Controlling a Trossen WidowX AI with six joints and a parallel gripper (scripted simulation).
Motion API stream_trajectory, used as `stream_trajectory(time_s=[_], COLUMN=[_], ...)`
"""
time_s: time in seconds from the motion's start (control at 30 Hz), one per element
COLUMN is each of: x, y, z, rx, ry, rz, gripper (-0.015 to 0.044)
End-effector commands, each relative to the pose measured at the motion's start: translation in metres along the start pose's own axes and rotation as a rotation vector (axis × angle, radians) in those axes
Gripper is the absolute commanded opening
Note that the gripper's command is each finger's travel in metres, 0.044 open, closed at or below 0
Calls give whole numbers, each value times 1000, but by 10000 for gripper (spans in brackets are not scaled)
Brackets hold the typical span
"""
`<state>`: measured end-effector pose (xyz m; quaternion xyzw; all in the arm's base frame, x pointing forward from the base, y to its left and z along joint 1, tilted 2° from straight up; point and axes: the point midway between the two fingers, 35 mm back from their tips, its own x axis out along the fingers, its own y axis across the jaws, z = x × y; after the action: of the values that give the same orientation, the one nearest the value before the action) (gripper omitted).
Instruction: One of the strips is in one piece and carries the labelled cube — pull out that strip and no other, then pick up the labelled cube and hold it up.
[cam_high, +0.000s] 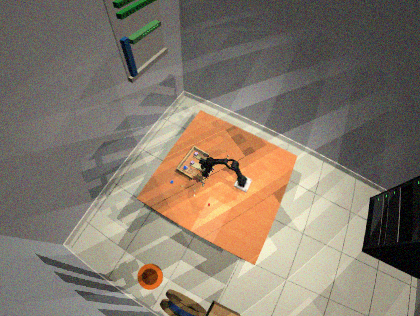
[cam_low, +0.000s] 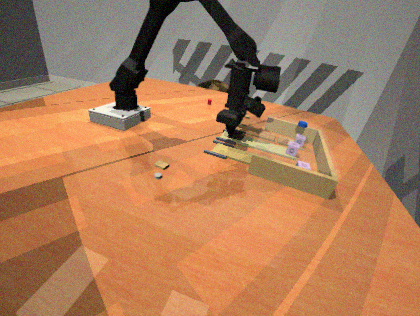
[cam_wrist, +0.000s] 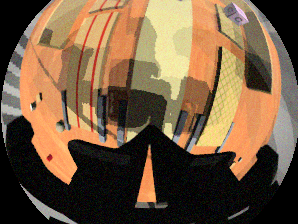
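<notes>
My gripper (cam_high: 204, 169) (cam_low: 234, 136) (cam_wrist: 150, 128) is pointing down low, shut on the near end of the plain pale strip (cam_low: 272, 148) (cam_wrist: 172, 30). That strip shows no break in the wrist view. The strip with two red lines (cam_wrist: 86, 65) lies left of it, with a gap near its far end. The cross-hatched strip (cam_wrist: 227, 90) lies right of it, also with a gap. Dark bars flank the strips' near ends. A lilac cube (cam_low: 293, 148) stands at the plain strip's far end; another lilac cube (cam_low: 303, 164) (cam_wrist: 236, 14), with letters, is near the cross-hatched strip's far piece. The first cube's marking is too blurred to read.
A wooden frame (cam_low: 292, 176) surrounds the strips' far ends. A third lilac cube (cam_low: 300, 139) stands inside it, and a blue piece (cam_low: 302, 124) lies beyond its far wall. A small red cube (cam_high: 209, 204) (cam_low: 209, 102), a tan block (cam_low: 161, 165) and a grey piece (cam_low: 158, 176) lie outside.
</notes>
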<state>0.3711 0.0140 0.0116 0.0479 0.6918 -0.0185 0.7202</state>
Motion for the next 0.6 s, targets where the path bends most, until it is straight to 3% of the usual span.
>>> stream_trajectory(time_s=[0.0, 0.57], x=[4, 5], y=[0, 1], z=[-11, -37], rx=[6, 6], ry=[18, 21], rz=[-3, -3], gripper=[0, 0])
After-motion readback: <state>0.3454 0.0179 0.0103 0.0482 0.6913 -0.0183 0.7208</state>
